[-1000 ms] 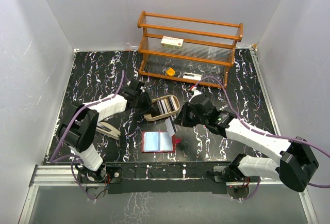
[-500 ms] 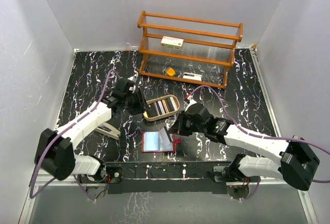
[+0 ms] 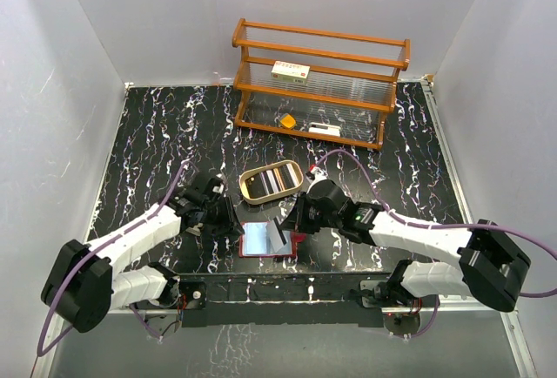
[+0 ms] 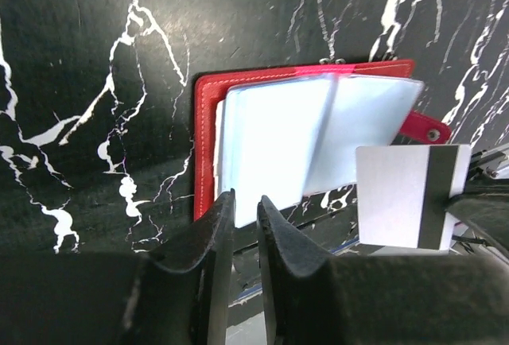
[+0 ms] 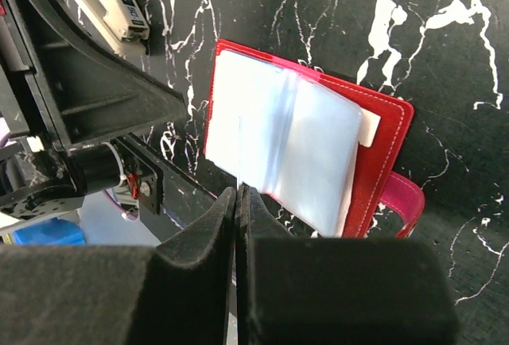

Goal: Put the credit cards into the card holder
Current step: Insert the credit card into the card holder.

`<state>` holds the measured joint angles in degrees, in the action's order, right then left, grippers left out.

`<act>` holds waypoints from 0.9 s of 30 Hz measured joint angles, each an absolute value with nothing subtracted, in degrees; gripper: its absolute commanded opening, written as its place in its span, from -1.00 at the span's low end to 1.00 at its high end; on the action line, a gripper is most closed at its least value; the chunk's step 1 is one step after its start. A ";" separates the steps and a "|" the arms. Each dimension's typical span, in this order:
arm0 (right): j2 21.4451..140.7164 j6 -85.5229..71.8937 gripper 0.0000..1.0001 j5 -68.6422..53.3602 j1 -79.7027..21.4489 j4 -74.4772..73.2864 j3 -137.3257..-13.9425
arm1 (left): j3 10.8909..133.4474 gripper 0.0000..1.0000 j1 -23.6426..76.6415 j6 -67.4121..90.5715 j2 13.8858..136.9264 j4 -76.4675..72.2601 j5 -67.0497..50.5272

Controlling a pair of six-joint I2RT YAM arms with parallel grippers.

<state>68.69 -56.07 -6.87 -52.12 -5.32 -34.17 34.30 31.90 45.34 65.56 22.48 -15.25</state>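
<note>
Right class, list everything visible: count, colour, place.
card holder: 1, red, lying open, near front.
credit card: 1, white, grey stripe, over card holder.
tray cards: several, grey and dark, inside tray.
tray: 1, tan oval, behind card holder.
rack: 1, brown wood, at back.
box: 1, white and red, rack's middle shelf.
wedge: 1, orange, rack's bottom shelf.
stapler: 1, white, left of card holder.
left hand: 1, black, slightly open, empty, beside card holder.
right hand: 1, black, shut on credit card.
</note>
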 measured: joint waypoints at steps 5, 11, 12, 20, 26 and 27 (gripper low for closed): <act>70.19 -56.12 -1.00 -6.57 -52.12 -4.01 -33.12 | 30.17 -0.66 32.99 47.62 65.58 19.14 -15.94; 70.94 -56.10 -1.00 -5.54 -52.12 -3.62 -33.06 | 27.24 -0.69 33.67 49.58 65.69 13.39 -15.86; 70.94 -56.12 -1.00 -5.52 -52.12 -3.31 -32.95 | 26.87 -0.69 33.76 49.80 65.87 12.99 -15.79; 71.53 -57.56 -1.00 -5.54 -52.12 -1.04 -30.85 | 24.95 -0.70 35.55 52.18 68.05 10.22 -15.20; 71.75 -58.63 -1.00 -5.50 -52.12 -0.67 -30.09 | 24.60 -0.70 37.93 54.37 67.99 9.02 -13.82; 71.79 -58.63 -1.00 -5.50 -52.12 -0.49 -30.06 | 24.49 -0.70 38.20 54.70 67.81 8.97 -13.41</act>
